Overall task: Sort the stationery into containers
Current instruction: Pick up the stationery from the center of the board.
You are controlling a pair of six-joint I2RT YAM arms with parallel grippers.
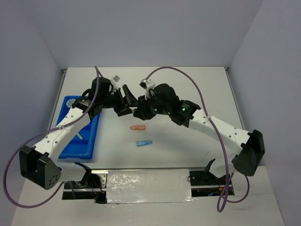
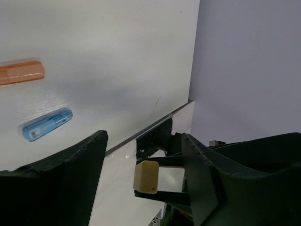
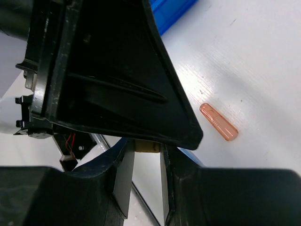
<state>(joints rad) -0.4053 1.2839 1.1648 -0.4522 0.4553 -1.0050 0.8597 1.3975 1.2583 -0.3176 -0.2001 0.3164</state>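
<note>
My two grippers meet in mid-air above the table's middle. My right gripper (image 1: 137,111) (image 3: 146,155) is shut on a small tan block (image 3: 147,146), held at its fingertips. My left gripper (image 1: 126,101) (image 2: 145,141) is open, its jaws wide on either side of the tan block (image 2: 146,176) and apart from it. An orange stick (image 1: 138,127) (image 2: 21,72) (image 3: 218,122) and a light-blue stick (image 1: 144,143) (image 2: 47,124) lie on the table below. The blue tray (image 1: 75,143) (image 3: 169,12) sits at the left, partly hidden by the left arm, with a blue-and-white tub (image 1: 71,101) at its far end.
A shiny foil-like sheet (image 1: 148,186) lies at the near edge between the arm bases. Grey walls close the table at the back and both sides. Purple cables loop off both arms.
</note>
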